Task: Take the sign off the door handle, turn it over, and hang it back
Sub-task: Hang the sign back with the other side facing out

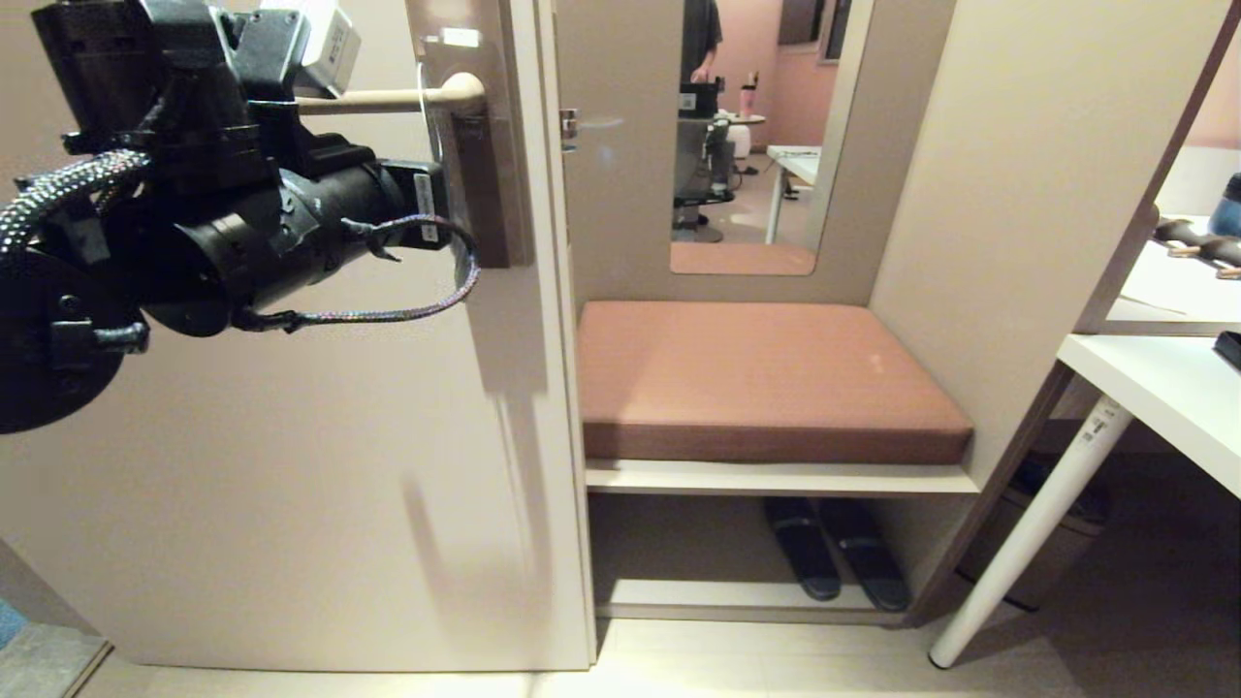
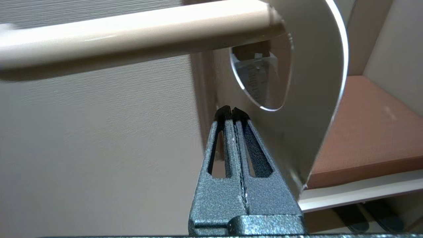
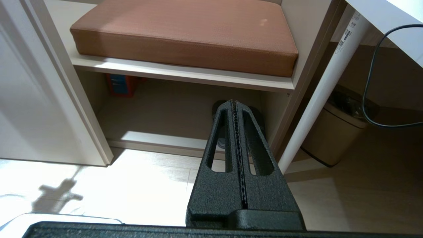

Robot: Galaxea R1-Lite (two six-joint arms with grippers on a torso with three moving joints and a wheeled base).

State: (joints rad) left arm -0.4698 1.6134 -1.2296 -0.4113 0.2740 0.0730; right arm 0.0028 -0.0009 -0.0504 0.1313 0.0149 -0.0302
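Left arm: one black arm fills the head view's left, before one door handle (image 1: 388, 97); one brown cushion (image 1: 766, 378); two dark slippers (image 1: 834, 557) below.
Left gripper (image 2: 231, 110): fingers pressed together, empty, tips just beside one sign (image 2: 314, 109) hanging on the handle.
Right gripper (image 3: 233, 102): clenched, empty, pointing at the shelf.
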